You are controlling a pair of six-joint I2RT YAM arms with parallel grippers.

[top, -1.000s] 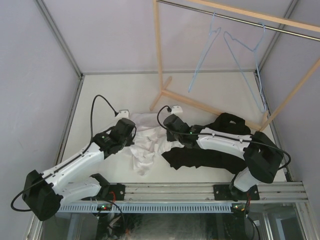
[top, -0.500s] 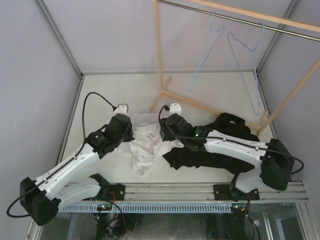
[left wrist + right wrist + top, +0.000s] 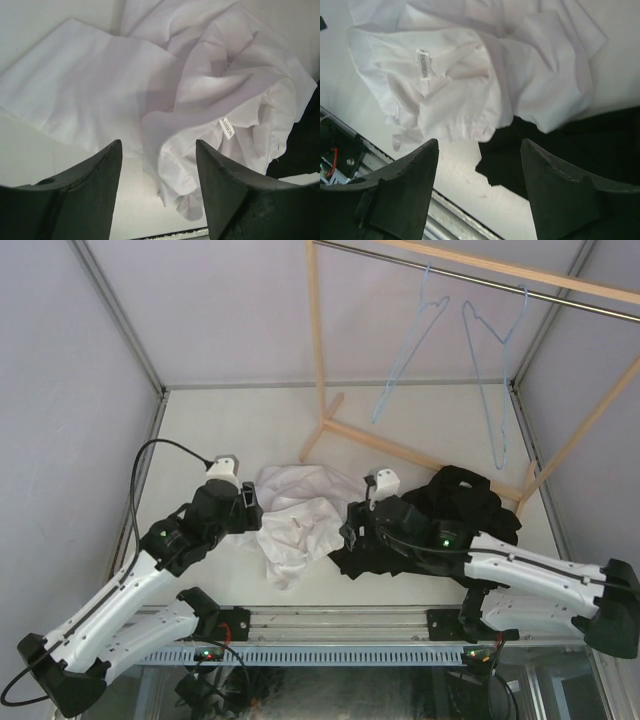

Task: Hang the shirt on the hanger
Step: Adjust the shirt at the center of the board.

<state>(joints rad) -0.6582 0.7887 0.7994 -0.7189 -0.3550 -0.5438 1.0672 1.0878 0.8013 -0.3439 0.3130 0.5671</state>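
The white shirt (image 3: 298,520) lies crumpled on the table between my two arms, its neck label (image 3: 226,128) facing up. My left gripper (image 3: 250,507) hovers at its left edge, open and holding nothing (image 3: 157,145). My right gripper (image 3: 352,530) is at the shirt's right edge, also open and holding nothing (image 3: 479,145), above the seam where the shirt (image 3: 470,85) overlaps a black garment (image 3: 580,145). Two pale blue wire hangers (image 3: 405,350) (image 3: 492,370) hang from the metal rail (image 3: 470,280) at the back right, far from both grippers.
The black garment (image 3: 455,525) is heaped on the right under my right arm. A wooden rack frame (image 3: 318,350) stands at the back, with its foot bar (image 3: 410,452) lying across the table behind the clothes. Grey walls close in both sides.
Both grippers have opened and let go of the shirt, then moved up. The shirt still lies on the table. The right hanger sways slightly.
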